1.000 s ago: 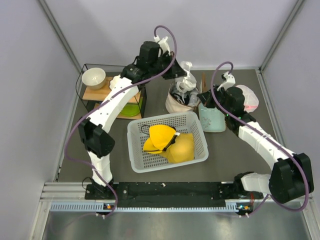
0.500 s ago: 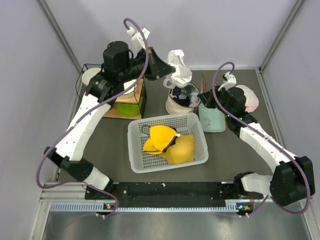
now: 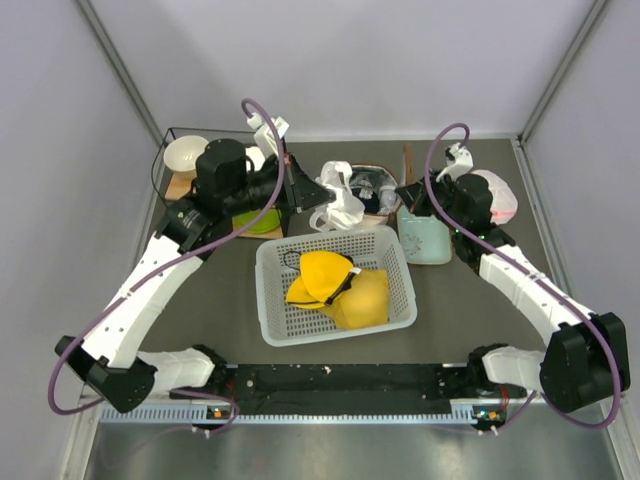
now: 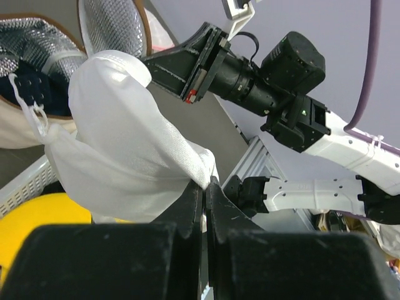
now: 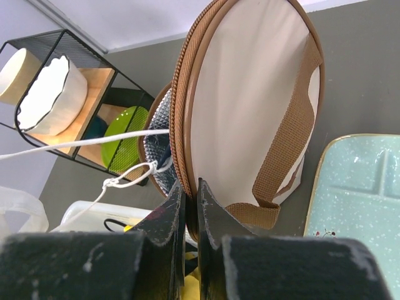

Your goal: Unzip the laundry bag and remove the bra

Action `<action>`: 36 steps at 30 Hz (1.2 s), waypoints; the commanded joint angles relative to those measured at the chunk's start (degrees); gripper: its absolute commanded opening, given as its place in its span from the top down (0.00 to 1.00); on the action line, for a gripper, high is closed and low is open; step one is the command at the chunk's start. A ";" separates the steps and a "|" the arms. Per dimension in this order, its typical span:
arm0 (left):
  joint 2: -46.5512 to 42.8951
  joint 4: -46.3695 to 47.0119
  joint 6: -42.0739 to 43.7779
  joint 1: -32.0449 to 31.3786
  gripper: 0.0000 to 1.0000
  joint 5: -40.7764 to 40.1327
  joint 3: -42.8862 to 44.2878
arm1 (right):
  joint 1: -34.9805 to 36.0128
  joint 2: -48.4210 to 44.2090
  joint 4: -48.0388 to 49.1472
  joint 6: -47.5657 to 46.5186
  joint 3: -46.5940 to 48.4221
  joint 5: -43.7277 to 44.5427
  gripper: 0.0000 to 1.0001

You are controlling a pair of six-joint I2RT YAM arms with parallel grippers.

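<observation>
The cream-beige laundry bag (image 3: 368, 200) lies open at the back middle, its round brown-trimmed lid (image 5: 250, 94) and brown strap (image 5: 287, 144) facing the right wrist camera. My right gripper (image 3: 407, 196) (image 5: 190, 187) is shut on the lid's rim. My left gripper (image 3: 316, 197) (image 4: 205, 185) is shut on a white cloth (image 3: 338, 205) (image 4: 125, 144) and holds it in the air just left of the bag's mouth, over the basket's far edge. Dark navy fabric of the bra (image 4: 30, 87) shows inside the silver-lined opening; most of it is hidden.
A white lattice basket (image 3: 270, 300) holding a yellow padded garment (image 3: 345, 288) stands in front of the bag. A wire shelf (image 3: 170, 180) with a bowl (image 3: 187, 155) and green plate (image 3: 258, 220) is at back left. A mint tray (image 3: 425, 240) and pink-white bag (image 3: 498, 195) lie right.
My left arm lifted the white cloth up out of the bag, then swung toward the basket with it. The bag stayed about where it was. My right gripper stayed on the lid.
</observation>
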 commanded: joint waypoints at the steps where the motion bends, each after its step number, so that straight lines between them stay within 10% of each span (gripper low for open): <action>1: 1.45 5.27 0.65 -0.40 1.00 1.38 5.55 | -0.22 -0.37 1.84 0.12 3.41 -0.81 1.00; 14: 22.45 13.26 -4.97 -0.67 1.00 6.31 33.96 | -0.31 -2.22 1.32 -0.14 2.00 0.68 1.00; 27: 17.73 10.38 -2.52 -0.76 1.00 4.91 27.82 | -0.22 -1.69 1.40 -0.93 2.35 0.68 1.00; 36: 0.50 11.43 -1.81 -0.76 1.00 3.77 -2.64 | -0.22 0.16 2.72 -0.58 3.41 0.15 1.00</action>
